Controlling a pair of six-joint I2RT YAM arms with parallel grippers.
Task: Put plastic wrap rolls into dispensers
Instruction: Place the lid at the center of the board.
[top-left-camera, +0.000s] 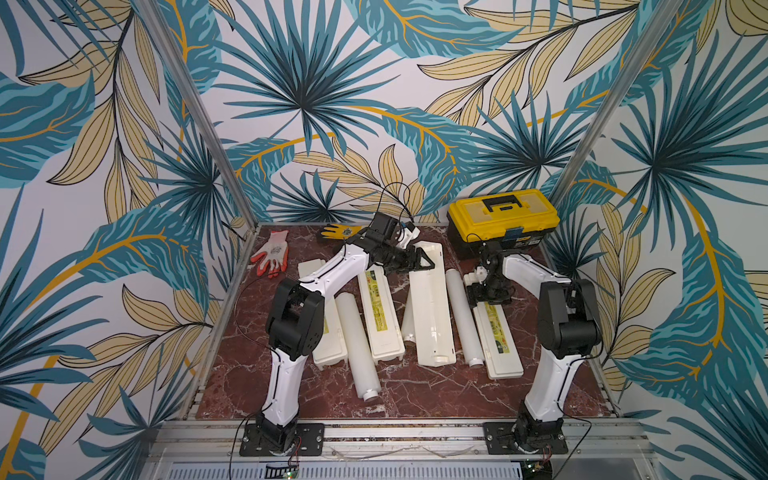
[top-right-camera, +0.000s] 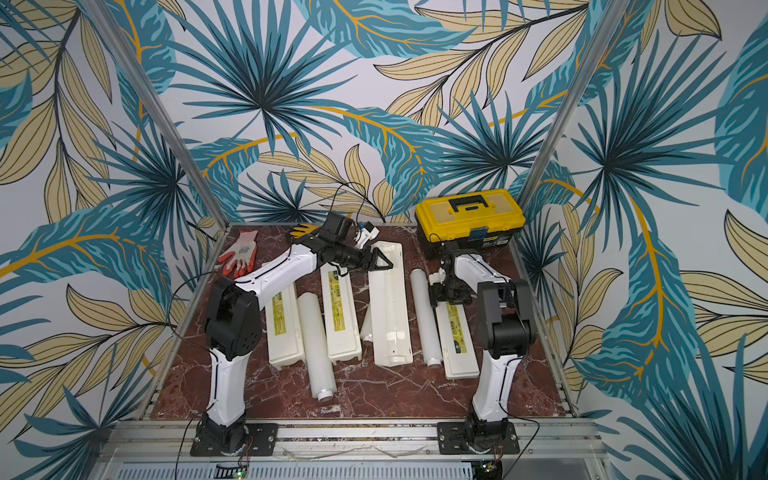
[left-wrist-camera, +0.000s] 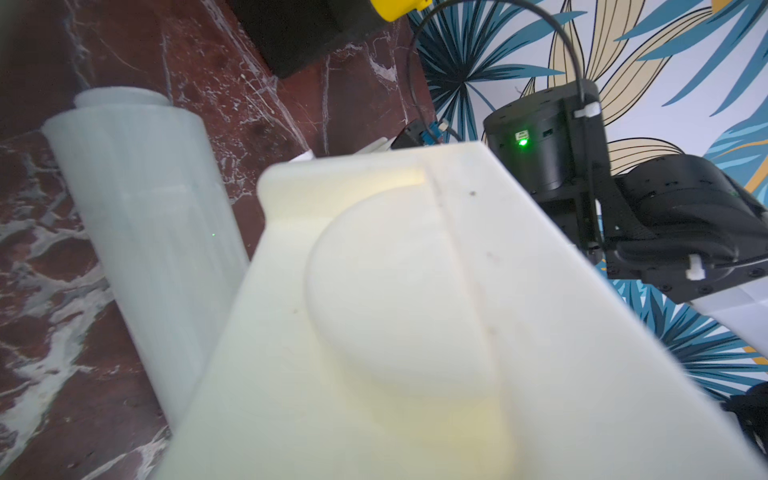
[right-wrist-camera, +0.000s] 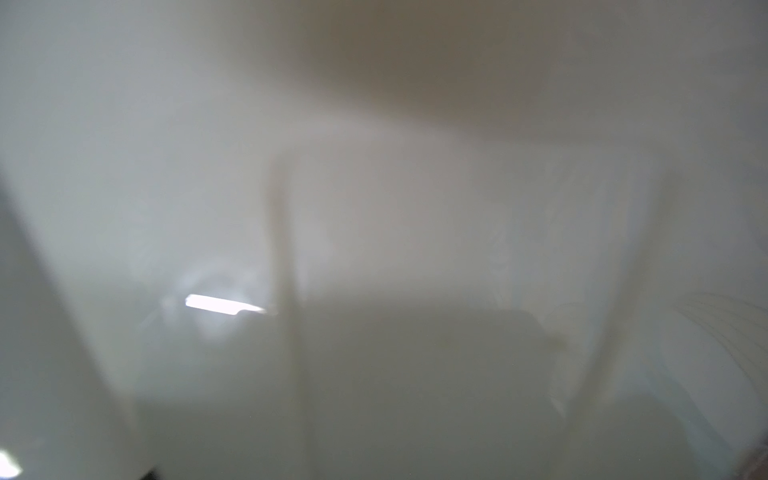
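a: how did the middle dispenser (top-left-camera: 432, 320) look?
b: long, cream-white, a plain curved shell tilted up mid-table, running near to far. a translucent roll (top-left-camera: 463, 320) lay just right of it.
a: and the jaws?
b: the left gripper (top-left-camera: 426, 261) sat at its far end; gripping it. the right gripper (top-left-camera: 490, 297) pointed down on the right dispenser (top-left-camera: 498, 349), jaws hidden.

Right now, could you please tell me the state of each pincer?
Left pincer: at the middle cream plastic dispenser's far end; gripping it.
Right pincer: over the rightmost yellow-labelled dispenser; cannot tell.
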